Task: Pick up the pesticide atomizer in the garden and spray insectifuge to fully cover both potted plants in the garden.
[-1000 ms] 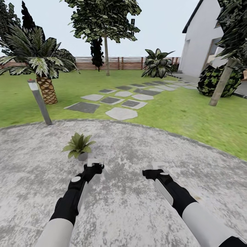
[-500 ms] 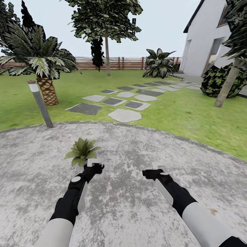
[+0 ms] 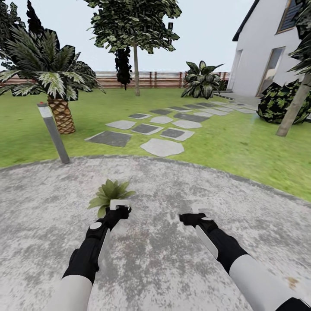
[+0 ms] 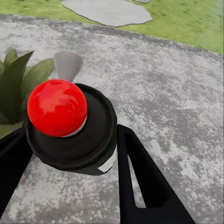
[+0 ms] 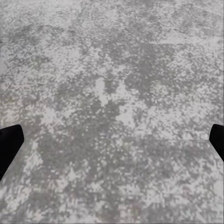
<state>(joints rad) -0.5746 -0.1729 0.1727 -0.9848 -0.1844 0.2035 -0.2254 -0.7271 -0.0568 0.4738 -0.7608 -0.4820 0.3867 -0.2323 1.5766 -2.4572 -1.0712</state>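
Left pincer (image 3: 119, 206): closed around the atomizer (image 4: 70, 126), which is seen in the left wrist view gripped between the two dark fingers (image 4: 137, 175), its red dot uppermost.
Right pincer (image 3: 195, 214): held wide and empty over the patio (image 3: 172, 259); two finger tips are seen at the edges of the right wrist view.
Plant (image 3: 110, 193): one potted rosette is counted, set on the patio just beyond the left pincer; its pot is hidden behind the pincer.
Progress: pickup is judged done; spraying is judged not yet begun, since no specks can be made out on the leaves. Both plants are left to be covered.
Lamp (image 3: 54, 131): one grey bollard is counted at the patio's edge.
Stones (image 3: 162, 147): about a dozen are laid across the lawn (image 3: 242, 151).
Far: one palm (image 3: 52, 82), a fence (image 3: 160, 80), a house (image 3: 268, 56).
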